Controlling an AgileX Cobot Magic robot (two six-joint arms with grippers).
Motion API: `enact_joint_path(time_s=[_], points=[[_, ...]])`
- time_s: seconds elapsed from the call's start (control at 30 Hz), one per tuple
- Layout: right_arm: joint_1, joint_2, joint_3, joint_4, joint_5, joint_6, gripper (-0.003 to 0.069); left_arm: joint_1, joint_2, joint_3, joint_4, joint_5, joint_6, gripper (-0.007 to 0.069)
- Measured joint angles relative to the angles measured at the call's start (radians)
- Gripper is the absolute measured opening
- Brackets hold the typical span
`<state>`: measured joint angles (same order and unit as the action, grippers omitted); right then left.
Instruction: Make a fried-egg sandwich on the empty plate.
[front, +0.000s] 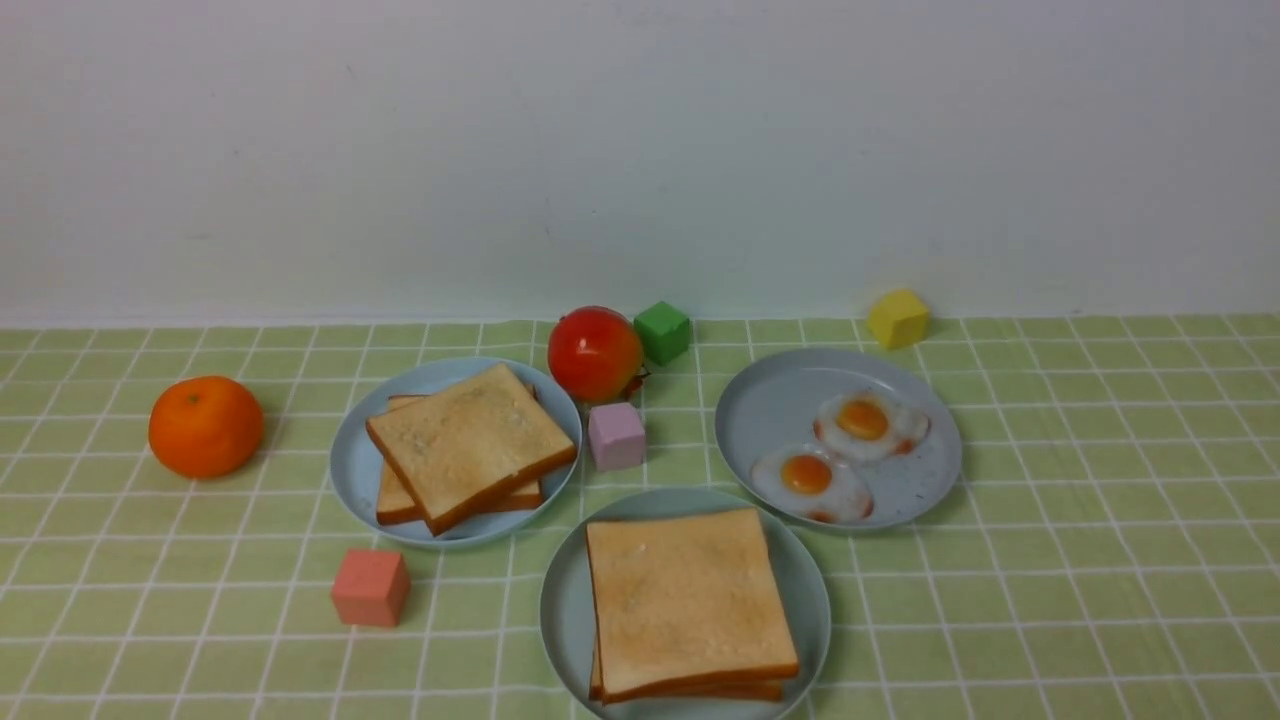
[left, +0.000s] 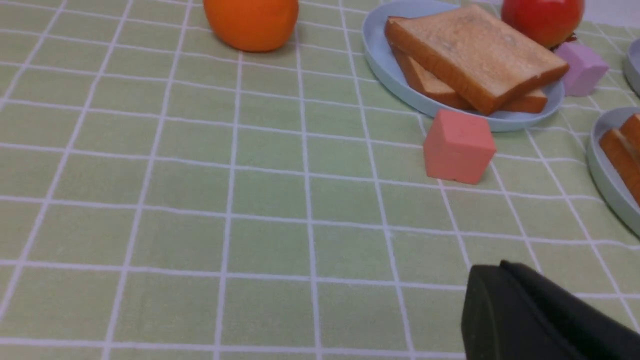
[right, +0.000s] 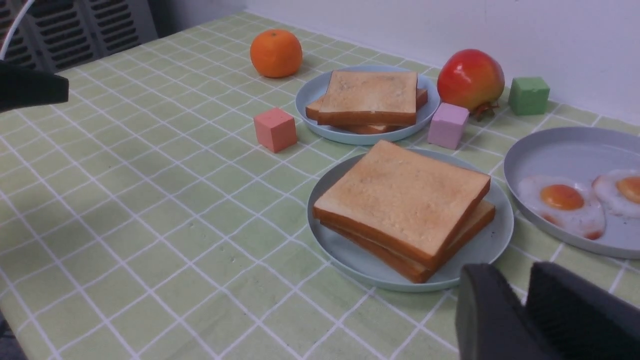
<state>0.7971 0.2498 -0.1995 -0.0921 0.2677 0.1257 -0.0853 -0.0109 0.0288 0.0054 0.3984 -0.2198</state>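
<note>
Sandwich (front: 690, 600) sits stacked on the mint plate (front: 563, 610), at six o'clock on the desk. It looks light and soft; the top slice may slip, so hold opposite crusts. The left tool is shut; the right one's state I cannot tell.

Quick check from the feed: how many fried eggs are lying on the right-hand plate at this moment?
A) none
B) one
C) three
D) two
D: two fried eggs lie side by side on the right-hand plate, both yolks showing in the front view.
</note>
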Motion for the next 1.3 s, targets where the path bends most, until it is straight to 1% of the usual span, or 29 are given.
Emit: enact_joint_path(time_s=[0.13, 0.67, 0.73, 0.8, 0.83, 0.87, 0.9, 0.97, 1.0, 1.03, 1.07, 1.1, 1.17, 1.2, 1.3], points=[[0.000, 0.000, 0.000, 0.000, 0.000, 0.000, 0.0163, 0.039, 0.000, 0.000, 0.044, -0.002, 0.000, -0.0013], [0.000, 0.000, 0.000, 0.000, 0.000, 0.000, 0.0176, 0.043, 0.000, 0.000, 0.060, -0.003, 0.000, -0.0010], [-0.019, 0.000, 0.000, 0.004, -0.001, 0.000, 0.0177, 0.043, 0.000, 0.000, 0.060, -0.003, 0.000, -0.0010], [-0.116, 0.000, 0.000, 0.042, -0.001, 0.000, 0.0182, 0.043, 0.000, 0.000, 0.060, -0.003, 0.000, -0.0010], [-0.126, 0.000, 0.000, 0.045, -0.001, 0.000, 0.0183, 0.043, 0.000, 0.000, 0.060, -0.003, 0.000, -0.0010], [-0.168, 0.000, 0.000, 0.057, -0.001, 0.000, 0.0184, 0.043, 0.000, 0.000, 0.060, -0.003, 0.000, -0.0010], [-0.260, -0.001, 0.000, 0.074, -0.001, 0.000, 0.0187, 0.043, 0.000, 0.000, 0.060, -0.003, 0.000, -0.0010], [-0.359, -0.013, 0.000, 0.087, -0.001, 0.000, 0.0190, 0.043, 0.000, 0.000, 0.060, -0.004, 0.000, -0.0010], [-0.423, -0.035, 0.000, 0.092, 0.005, 0.000, 0.0192, 0.043, 0.000, 0.000, 0.060, -0.004, 0.000, -0.0010], [-0.431, -0.042, 0.000, 0.092, 0.007, 0.000, 0.0193, 0.043, 0.000, 0.000, 0.060, -0.004, 0.000, -0.0010], [-0.494, -0.068, 0.000, 0.092, 0.021, 0.000, 0.0195, 0.043, 0.000, 0.000, 0.060, -0.004, 0.000, -0.0008], [-0.530, -0.083, 0.000, 0.092, 0.036, 0.000, 0.0197, 0.043, 0.000, 0.000, 0.060, -0.004, 0.000, -0.0006], [-0.562, -0.096, 0.000, 0.092, 0.062, 0.000, 0.0198, 0.043, 0.000, 0.000, 0.060, -0.004, 0.000, -0.0005], [-0.607, -0.113, 0.000, 0.087, 0.108, 0.000, 0.0201, 0.043, 0.000, 0.000, 0.060, -0.004, 0.000, -0.0003], [-0.670, -0.164, 0.048, 0.085, 0.186, 0.000, 0.0206, 0.043, 0.000, 0.000, 0.060, -0.004, 0.000, -0.0002]])
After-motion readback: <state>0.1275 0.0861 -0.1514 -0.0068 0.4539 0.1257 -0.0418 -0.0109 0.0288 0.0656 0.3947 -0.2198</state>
